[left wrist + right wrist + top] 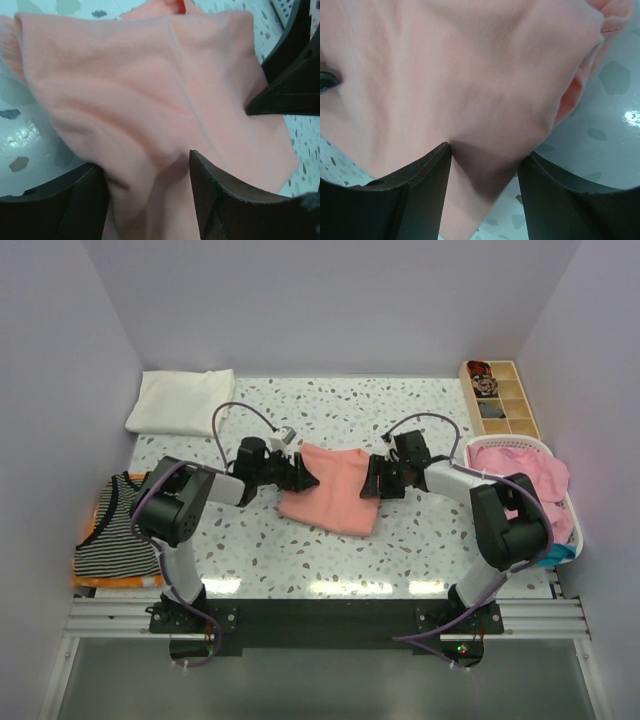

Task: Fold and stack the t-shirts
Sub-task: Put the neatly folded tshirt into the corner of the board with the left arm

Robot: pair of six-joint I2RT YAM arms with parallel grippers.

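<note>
A salmon-pink t-shirt lies partly folded at the middle of the speckled table, its long axis running from far to near. It sits between the two arms, equally close to both. The left gripper is at the shirt's far-left corner, fingers spread, with cloth loose between them. The right gripper, at the far-right corner, is part open, with the cloth loose between its fingers.

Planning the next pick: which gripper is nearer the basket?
Right. The right gripper is at the tee's right edge, just left of the basket; the left gripper is at the tee's left edge, farther off.
</note>
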